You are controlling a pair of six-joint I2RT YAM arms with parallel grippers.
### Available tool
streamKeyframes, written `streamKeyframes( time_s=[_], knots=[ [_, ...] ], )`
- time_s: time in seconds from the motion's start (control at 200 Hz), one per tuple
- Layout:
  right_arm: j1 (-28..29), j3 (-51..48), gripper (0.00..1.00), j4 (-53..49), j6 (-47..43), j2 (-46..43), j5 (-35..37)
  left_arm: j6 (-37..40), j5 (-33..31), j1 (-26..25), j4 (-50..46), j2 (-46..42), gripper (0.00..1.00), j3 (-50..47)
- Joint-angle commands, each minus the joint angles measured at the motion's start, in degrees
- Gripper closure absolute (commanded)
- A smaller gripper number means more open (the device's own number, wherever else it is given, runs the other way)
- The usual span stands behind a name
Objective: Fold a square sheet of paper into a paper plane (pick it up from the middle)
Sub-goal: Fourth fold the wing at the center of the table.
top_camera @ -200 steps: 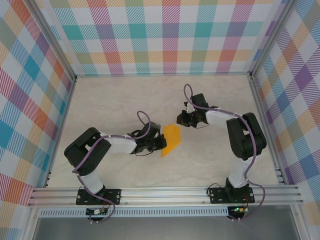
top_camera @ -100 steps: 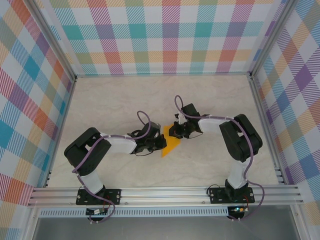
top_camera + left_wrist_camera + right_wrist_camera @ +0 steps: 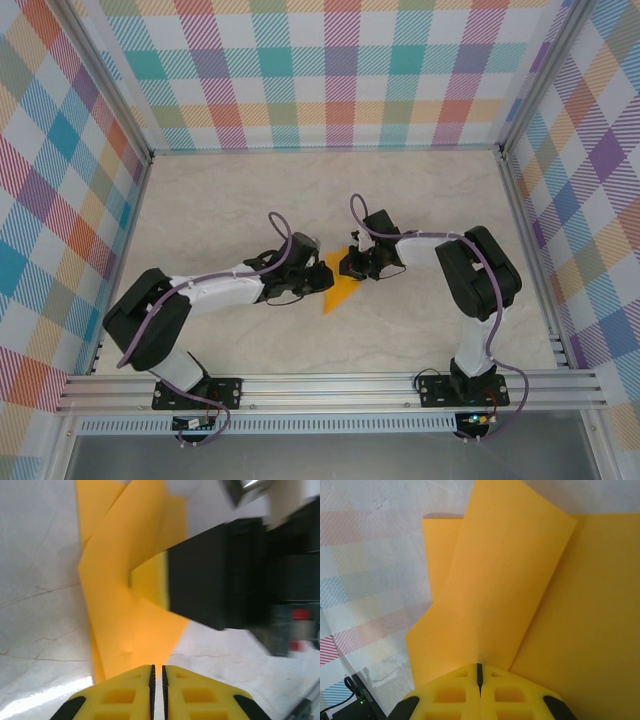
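Your left gripper (image 3: 157, 676) was raised and empty, and your right gripper (image 3: 479, 676) was shut at the square sheet of paper (image 3: 338, 290) at mid frame.

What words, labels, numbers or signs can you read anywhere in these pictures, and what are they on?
No readable text anywhere.
The orange paper is plain and unmarked.
A red patch on the black hardware in the left wrist view is too blurred to read.
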Motion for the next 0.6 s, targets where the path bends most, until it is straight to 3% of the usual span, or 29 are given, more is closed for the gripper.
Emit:
streamKeyframes(
  time_s=[0.0,0.175,0.315,0.6],
  knots=[
    [-0.01,-1.21,0.97,-3.48,0.65,2.9,5.51,-1.27,-1.24,-0.42,-1.69,-1.95,0.85,-0.28],
    [-0.01,-1.12,0.96,-4.04,1.46,3.13,6.15,-2.7,1.34,-0.44,1.78,-0.41,0.84,-1.56],
    [-0.01,-1.37,0.95,-3.05,1.43,1.85,5.05,-5.12,-1.88,-0.47,2.48,-1.04,0.84,-4.21],
    [-0.01,0.61,0.86,-2.71,1.37,-5.58,1.89,-7.43,-5.9,0.0,7.5,-4.36,0.69,-10.29]
  ],
)
